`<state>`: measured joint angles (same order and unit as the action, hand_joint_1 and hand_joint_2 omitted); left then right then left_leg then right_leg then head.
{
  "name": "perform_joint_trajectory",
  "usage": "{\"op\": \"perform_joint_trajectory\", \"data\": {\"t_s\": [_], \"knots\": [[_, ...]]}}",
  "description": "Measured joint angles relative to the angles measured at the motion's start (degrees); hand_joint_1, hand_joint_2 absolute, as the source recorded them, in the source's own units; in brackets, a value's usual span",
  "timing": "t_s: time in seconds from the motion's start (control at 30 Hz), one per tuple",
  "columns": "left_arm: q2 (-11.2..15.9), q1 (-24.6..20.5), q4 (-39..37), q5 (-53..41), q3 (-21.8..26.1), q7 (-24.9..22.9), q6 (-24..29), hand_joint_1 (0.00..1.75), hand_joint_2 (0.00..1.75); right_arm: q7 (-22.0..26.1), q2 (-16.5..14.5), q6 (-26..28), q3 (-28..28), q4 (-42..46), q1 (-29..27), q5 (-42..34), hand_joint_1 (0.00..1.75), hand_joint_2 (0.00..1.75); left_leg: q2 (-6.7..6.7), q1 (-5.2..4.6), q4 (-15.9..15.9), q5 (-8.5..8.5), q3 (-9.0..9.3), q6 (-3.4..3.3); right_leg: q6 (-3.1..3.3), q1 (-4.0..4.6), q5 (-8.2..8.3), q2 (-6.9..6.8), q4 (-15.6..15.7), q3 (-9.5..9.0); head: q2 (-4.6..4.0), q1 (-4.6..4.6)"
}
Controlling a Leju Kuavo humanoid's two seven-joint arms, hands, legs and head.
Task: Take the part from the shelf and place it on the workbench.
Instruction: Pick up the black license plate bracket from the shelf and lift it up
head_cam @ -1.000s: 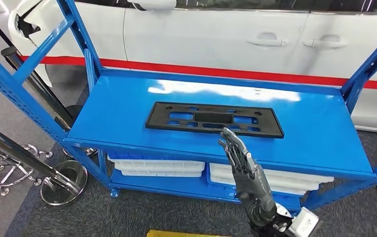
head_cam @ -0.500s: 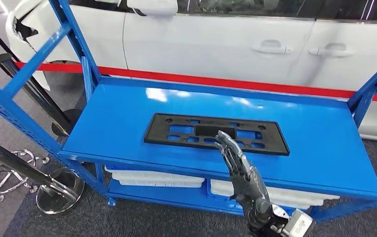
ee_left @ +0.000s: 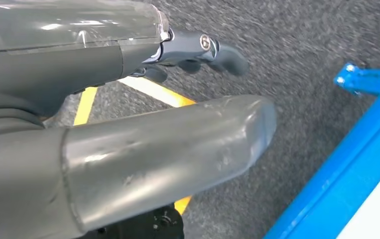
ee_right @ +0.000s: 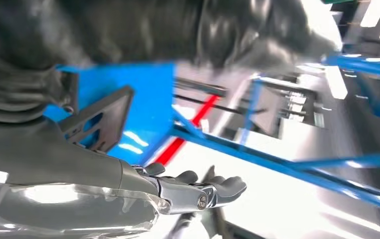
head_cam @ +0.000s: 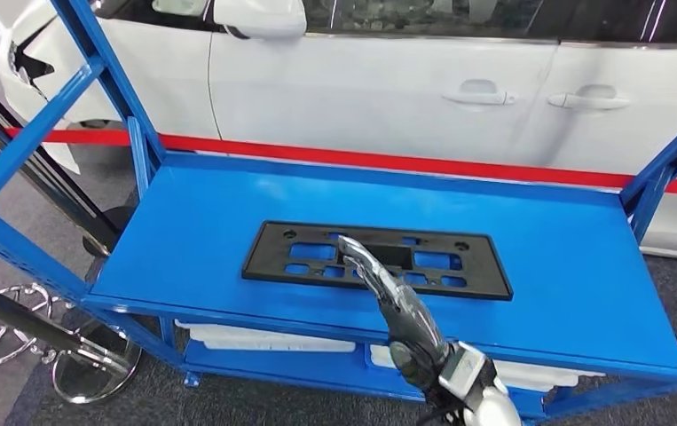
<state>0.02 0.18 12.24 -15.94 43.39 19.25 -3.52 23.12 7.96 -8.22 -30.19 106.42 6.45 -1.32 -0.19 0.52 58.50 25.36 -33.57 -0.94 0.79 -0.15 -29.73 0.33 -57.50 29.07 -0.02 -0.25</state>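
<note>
Advanced over the part [head_cam: 377, 261] since half a second ago: right robot hand [head_cam: 386, 288], fingers extended, holding nothing. Part flat on blue shelf [head_cam: 184, 222]. Risk: sliding plate away instead of gripping.

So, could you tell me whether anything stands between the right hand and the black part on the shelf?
Nothing visible does. The right hand reaches over the near edge of the blue shelf, fingers extended above the flat black part, with only bare shelf around it.
</note>
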Motion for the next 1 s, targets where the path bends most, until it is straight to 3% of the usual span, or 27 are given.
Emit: {"op": "perform_joint_trajectory", "data": {"t_s": [0.07, 0.13, 0.17, 0.23, 0.27, 0.3, 0.33, 0.4, 0.47, 0.57, 0.63, 0.67, 0.73, 0.8, 0.83, 0.87, 0.93, 1.0], "knots": [[-0.01, -0.13, 0.00, -0.49, -0.01, -0.44, 0.16, 0.00, 0.00, -1.38, -0.11, 1.20, -1.19, -2.24, 2.35, 2.01, 0.00, 1.75, 0.00, 0.09, -0.82, 0.11, 0.13, -0.30, -0.54, -0.01, -0.13, -0.04, 0.17, 0.05, 0.00, 0.00], [-0.02, -0.23, 0.00, -0.90, -0.01, -1.02, 0.37, 0.00, 0.00, -2.19, -0.33, 3.00, -2.28, -4.65, 4.73, 5.00, 0.00, 1.75, 0.03, 0.45, -1.55, -0.01, 0.57, -0.70, -1.10, 0.00, -1.43, -0.12, -1.62, 0.72, 0.00, 0.02], [-0.04, -0.31, 0.00, -1.12, -0.01, -1.45, 0.48, 0.00, 0.00, -2.50, -0.45, 4.39, -2.82, -5.84, 5.76, 7.16, 0.00, 1.75, 0.06, 0.61, -1.78, -0.02, 0.78, -0.92, -1.36, -0.07, -2.81, -0.16, -4.22, 1.97, 0.00, 0.02], [-0.04, -0.43, 0.00, -1.53, -0.01, -2.66, 0.62, 0.00, 0.00, -3.63, -0.62, 8.84, -4.06, -8.19, 7.29, 14.09, 0.00, 1.75, 0.05, 0.57, -1.83, 0.16, 0.90, -1.23, -1.75, -0.27, -5.92, -0.18, -12.11, 6.32, 0.00, 0.03], [-0.04, -0.44, 0.00, -1.80, -0.01, -3.34, 0.67, 0.00, 0.00, -4.56, -0.67, 11.69, -4.77, -9.37, 7.81, 18.84, 0.00, 1.75, 0.02, 0.57, -1.82, 0.27, 0.98, -1.27, -1.89, -0.40, -6.58, -0.19, -15.22, 8.30, 0.00, 0.03], [-0.05, -0.41, 0.00, -2.11, -0.01, -3.93, 0.74, 0.00, 0.00, -5.65, -0.73, 14.68, -5.49, -10.47, 8.29, 24.05, 0.00, 1.75, -0.03, 0.57, -1.81, 0.41, 1.15, -1.25, -1.99, -0.52, -6.10, -0.20, -16.51, 9.46, 0.00, 0.03], [-0.07, -0.36, 0.00, -2.42, -0.01, -4.41, 0.83, 0.00, 0.00, -6.67, -0.77, 17.28, -6.18, -11.44, 8.79, 28.74, 0.00, 1.75, -0.09, 0.57, -1.79, 0.59, 1.42, -1.19, -2.02, -0.63, -4.41, -0.21, -15.42, 9.42, 0.00, 0.03], [-0.13, -0.29, 0.00, -2.93, -0.01, -5.11, 0.97, 0.00, 0.00, -8.13, -0.90, 20.96, -7.41, -13.12, 9.78, 35.48, 0.00, 1.75, -0.19, 0.59, -1.75, 1.08, 2.13, -0.88, -1.81, -0.76, 0.58, -0.26, -8.19, 6.70, 0.00, 0.03], [-0.16, -0.36, 0.00, -3.42, -0.01, -6.18, 1.33, 0.00, 0.00, -9.53, -1.03, 23.00, -8.45, -14.57, 10.66, 39.70, 0.00, 1.75, -0.28, 0.40, -1.59, 1.47, 2.38, -0.33, -1.35, -0.56, 3.02, -0.29, -2.27, 4.32, 0.00, 0.02], [-0.15, -0.45, -0.01, -5.13, -0.04, -10.34, 3.03, 0.00, 0.00, -12.99, -1.17, 26.65, -9.92, -17.17, 11.73, 49.03, 0.00, 1.75, -0.24, 0.29, -1.68, 1.63, 2.20, 0.71, -0.40, -0.32, 2.73, -0.14, -0.77, 3.98, 0.00, 0.01], [-0.16, -0.45, -0.01, -6.17, -0.05, -12.55, 3.99, 0.00, 0.00, -14.99, -1.25, 29.33, -10.74, -19.14, 12.30, 55.34, 0.00, 1.75, -0.16, 0.45, -0.23, 2.83, 1.73, 1.27, 0.30, -0.52, 2.84, -0.14, -0.31, 3.67, 0.00, 0.01], [-0.16, -0.46, -0.01, -6.53, -0.05, -13.14, 4.31, 0.00, 0.00, -15.70, -1.29, 30.46, -11.10, -20.12, 12.58, 57.81, 0.00, 1.75, -0.14, 0.52, 2.25, 4.22, 0.63, 1.46, 0.61, -0.61, 2.86, -0.21, -0.12, 3.49, 0.00, 0.00], [-0.09, -0.45, -0.01, -6.98, -0.05, -13.70, 4.71, 0.00, 0.00, -16.56, -1.26, 31.86, -11.64, -22.08, 12.92, 61.16, 0.00, 1.75, -0.12, 0.58, 10.09, 7.71, -3.22, 1.74, 1.03, -0.45, 2.71, -0.39, -0.08, 3.36, 0.00, -0.02], [-0.02, -0.34, -0.01, -7.28, -0.05, -13.76, 4.89, 0.00, 0.00, -16.82, -1.09, 32.32, -11.99, -23.65, 12.97, 62.90, 0.00, 1.75, -0.11, 0.58, 15.34, 8.86, -6.17, 1.81, 1.22, -0.24, 2.56, -0.45, -0.12, 3.23, 0.00, -0.02], [-0.02, -0.29, -0.01, -7.41, -0.05, -13.66, 4.92, 0.00, 0.00, -16.85, -0.94, 32.47, -12.09, -24.20, 12.96, 63.51, 0.00, 1.75, -0.11, 0.58, 14.72, 7.69, -6.12, 1.69, 1.26, -0.16, 2.45, -0.41, -0.14, 3.09, 0.00, -0.02], [-0.01, -0.27, -0.01, -7.55, -0.05, -13.50, 4.94, 0.00, 0.00, -16.85, -0.76, 32.65, -12.15, -24.60, 12.97, 64.03, 0.00, 1.75, -0.11, 0.56, 11.96, 5.61, -5.02, 1.46, 1.26, -0.09, 2.32, -0.36, -0.16, 2.87, 0.00, -0.02], [0.10, -0.32, 0.00, -7.77, -0.05, -13.19, 4.98, 0.00, 0.00, -16.85, -0.44, 32.95, -12.18, -25.21, 13.01, 64.73, 0.00, 1.75, -0.11, 0.35, 3.96, 1.48, -1.51, 0.78, 1.04, 0.10, 1.99, -0.27, -0.21, 2.48, 0.00, -0.01], [0.23, -0.43, 0.00, -7.98, -0.05, -13.00, 5.00, 0.00, 0.00, -16.87, -0.15, 32.93, -12.24, -25.69, 13.07, 65.12, 0.00, 1.75, -0.12, 0.02, -0.50, 0.37, 0.48, 0.25, 0.61, 0.21, 1.82, -0.21, -0.32, 2.54, 0.00, -0.01]]}}
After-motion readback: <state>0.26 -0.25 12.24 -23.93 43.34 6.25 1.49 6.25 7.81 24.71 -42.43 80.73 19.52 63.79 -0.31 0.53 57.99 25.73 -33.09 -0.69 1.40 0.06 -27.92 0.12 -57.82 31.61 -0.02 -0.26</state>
